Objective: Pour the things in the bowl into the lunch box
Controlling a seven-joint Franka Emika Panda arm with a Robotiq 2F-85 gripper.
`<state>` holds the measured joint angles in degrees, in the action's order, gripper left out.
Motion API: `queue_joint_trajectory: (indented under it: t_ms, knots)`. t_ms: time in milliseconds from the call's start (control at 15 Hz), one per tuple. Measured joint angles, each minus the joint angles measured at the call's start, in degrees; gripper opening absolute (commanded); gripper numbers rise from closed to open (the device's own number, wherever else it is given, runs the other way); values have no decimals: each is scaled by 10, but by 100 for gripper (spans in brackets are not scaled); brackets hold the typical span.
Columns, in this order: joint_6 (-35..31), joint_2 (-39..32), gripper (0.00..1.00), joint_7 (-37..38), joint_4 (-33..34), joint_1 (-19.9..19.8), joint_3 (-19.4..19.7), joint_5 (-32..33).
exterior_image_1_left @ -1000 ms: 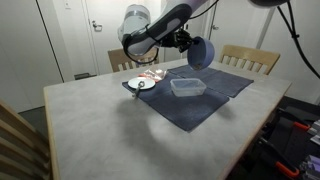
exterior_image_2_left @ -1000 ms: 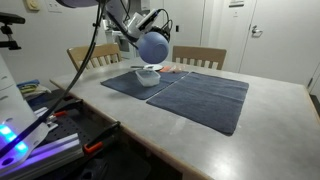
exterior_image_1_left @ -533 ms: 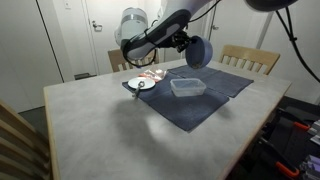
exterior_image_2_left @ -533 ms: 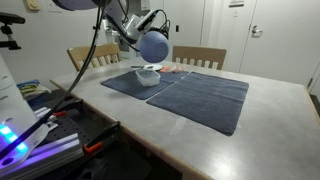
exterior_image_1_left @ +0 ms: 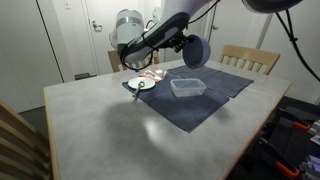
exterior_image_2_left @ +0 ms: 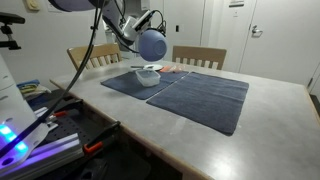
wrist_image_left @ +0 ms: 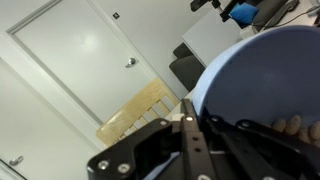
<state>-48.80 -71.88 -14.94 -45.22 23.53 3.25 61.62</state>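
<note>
Task is reckoned to be about halfway, going by how things lie. Over the table point(exterior_image_1_left: 90, 130) and the dark cloth point(exterior_image_1_left: 215, 105) spread on it, the bowl point(exterior_image_1_left: 196, 52) is held up in the air and tipped well onto its side, roughly above the lunch box point(exterior_image_1_left: 187, 87). The lunch box is sat flat on the cloth, clear of the bowl. The bowl is gripped at its rim by the gripper point(exterior_image_1_left: 183, 45), with the jaws closed down onto the wall as far as can be made out from the wrist view. So the pick-up and lift can be counted as done and the tipping as underway. Whether anything has landed in the lunch box can't be told, since it's too small and see-through in both exterior views. Probably left: the emptying to be finished and the bowl to be set back down. Around it, wooden chairs point(exterior_image_2_left: 198, 56) are parked at the far edge, well out of the way. A small white plate point(exterior_image_1_left: 141, 84) with something on it is sat near the lunch box at the cloth's corner. Nothing is seen blocking the pour, though stray bits could be caught by that plate.
</note>
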Motion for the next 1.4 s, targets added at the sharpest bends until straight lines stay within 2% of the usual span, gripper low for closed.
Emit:
queue_joint_trajectory:
  t_ms: [133,200,800,867,1067,1400]
  knots:
    - [0,-6,1,-7,0,4,0,15]
    - [0,-9,5,-11,0,6,0,23]
    - [0,-11,5,-13,1,7,1,32]
    - [0,-11,1,-13,1,7,1,32]
    - [-1,-11,1,-12,1,7,0,31]
    - [-1,-12,1,-12,-4,21,-5,31]
